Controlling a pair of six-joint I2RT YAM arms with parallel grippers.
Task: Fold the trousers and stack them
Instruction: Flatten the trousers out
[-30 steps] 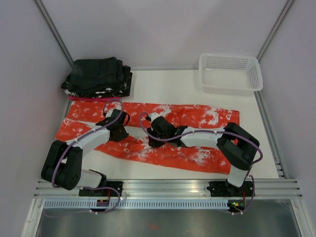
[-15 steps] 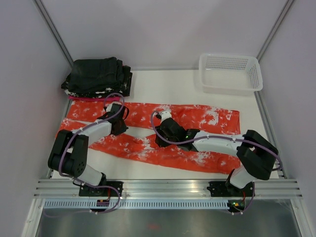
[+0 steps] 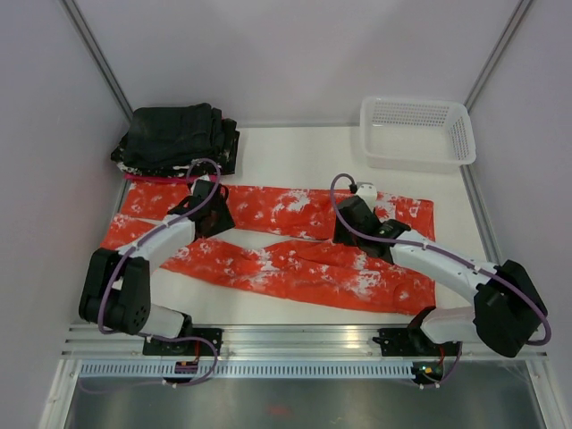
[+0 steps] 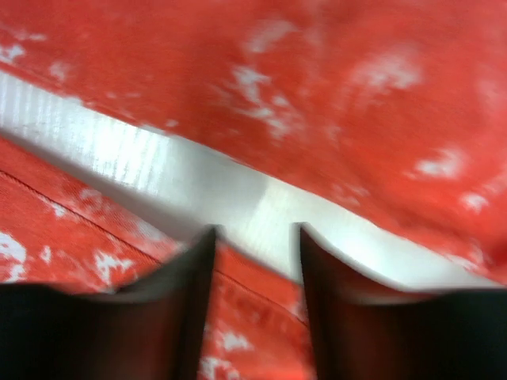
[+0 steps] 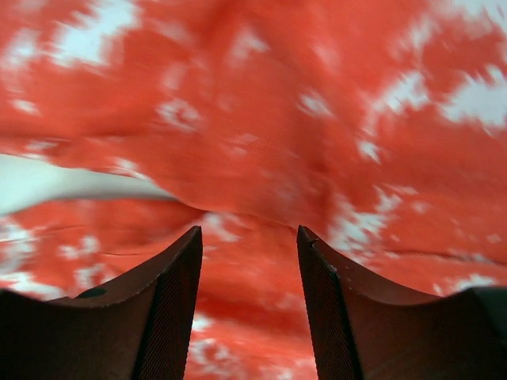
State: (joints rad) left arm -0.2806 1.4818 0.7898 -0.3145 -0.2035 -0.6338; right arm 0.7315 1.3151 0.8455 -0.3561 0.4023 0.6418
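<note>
Both legs of the trousers (image 3: 295, 268) lie flat, running left to right across the tabletop (image 3: 304, 152). Your left fingers (image 4: 178, 317) stand parted over the bare strip between the legs. Your right fingers (image 5: 166, 317), also parted, hang above the far leg. Neither pair holds anything.

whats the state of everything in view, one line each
trousers: unfolded, spread flat, legs lying side by side
black garments: folded, stacked at the far left
pink cloth: under the black garments, only an edge showing
basket: upright, empty
left gripper: open, over the trousers, holding nothing
right gripper: open, over the trousers, holding nothing
</note>
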